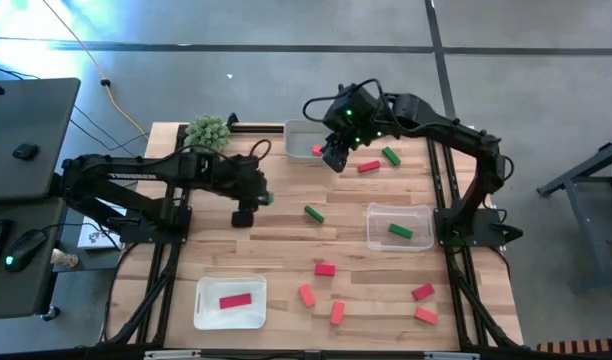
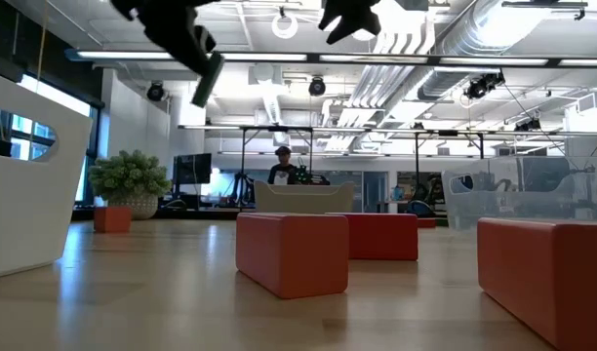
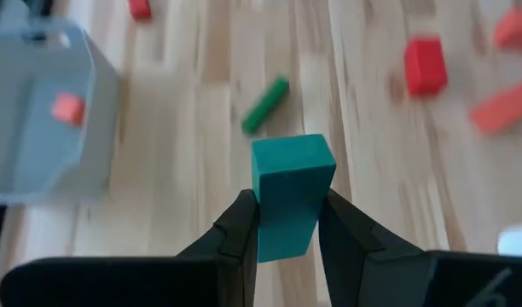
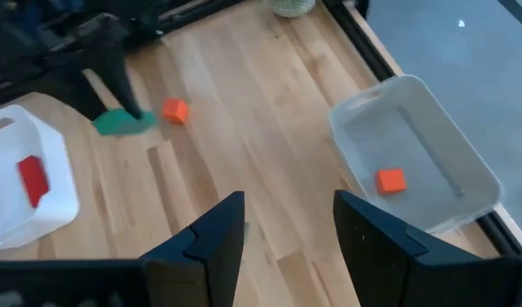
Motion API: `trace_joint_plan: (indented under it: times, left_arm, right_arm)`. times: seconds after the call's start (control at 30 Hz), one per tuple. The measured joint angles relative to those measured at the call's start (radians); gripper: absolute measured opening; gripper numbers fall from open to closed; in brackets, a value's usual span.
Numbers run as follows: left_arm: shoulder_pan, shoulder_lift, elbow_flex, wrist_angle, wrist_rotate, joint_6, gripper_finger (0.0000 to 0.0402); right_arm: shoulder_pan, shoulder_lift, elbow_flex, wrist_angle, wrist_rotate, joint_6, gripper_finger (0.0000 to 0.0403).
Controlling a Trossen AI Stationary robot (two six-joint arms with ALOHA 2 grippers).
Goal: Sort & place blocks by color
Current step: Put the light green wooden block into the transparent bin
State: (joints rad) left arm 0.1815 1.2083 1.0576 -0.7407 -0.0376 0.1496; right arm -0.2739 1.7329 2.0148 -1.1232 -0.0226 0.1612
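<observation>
Blocks lie scattered over my table (image 1: 286,250): from above, a red block (image 1: 235,300) sits in the white tray (image 1: 229,303) at 7 o'clock, a green block (image 1: 400,231) in the clear tray (image 1: 399,226) at 3 o'clock, and loose red ones around 5 o'clock. My left gripper (image 1: 244,214) hovers near centre; my right gripper (image 1: 334,158) hangs beside the far tray (image 1: 304,141) at 12 o'clock. At table height, red blocks (image 2: 292,253) stand close, and a green block tilts overhead. My left wrist shows my fingers (image 3: 237,227) clamped on a teal-green block (image 3: 288,194). My right wrist shows my fingers (image 4: 211,233) apart and empty, with an orange block (image 4: 391,180) in the tray (image 4: 414,153) beyond.
</observation>
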Motion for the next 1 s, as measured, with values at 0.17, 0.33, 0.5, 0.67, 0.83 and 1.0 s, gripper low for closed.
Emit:
trace_joint_plan:
  times: [0.17,0.33,0.5,0.67,0.83,1.0]
  left_arm:
    - [0.021,0.0,0.0,0.119,0.0,-0.001,0.0068]
    - [0.053,0.0,0.0,0.226,0.006,-0.031,0.0068]
    - [0.089,0.0,0.0,0.352,0.053,-0.103,0.0068]
    - [0.134,0.001,0.0,0.47,0.06,-0.179,0.0068]
    - [0.175,0.001,0.0,0.602,0.06,-0.305,0.0068]
    - [0.199,0.002,0.0,0.688,0.056,-0.439,0.0068]
  right_arm:
    - [0.046,0.0,0.0,0.014,0.048,0.015,0.017]
    - [0.077,0.0,0.0,0.037,0.053,0.067,0.0177]
    - [0.12,0.0,0.0,0.051,0.152,0.059,0.0204]
    - [0.152,0.0,0.0,0.058,0.178,0.081,0.0213]
    - [0.175,0.001,0.0,0.085,0.231,0.127,0.0213]
    - [0.186,0.003,0.0,0.103,0.303,0.101,0.0213]
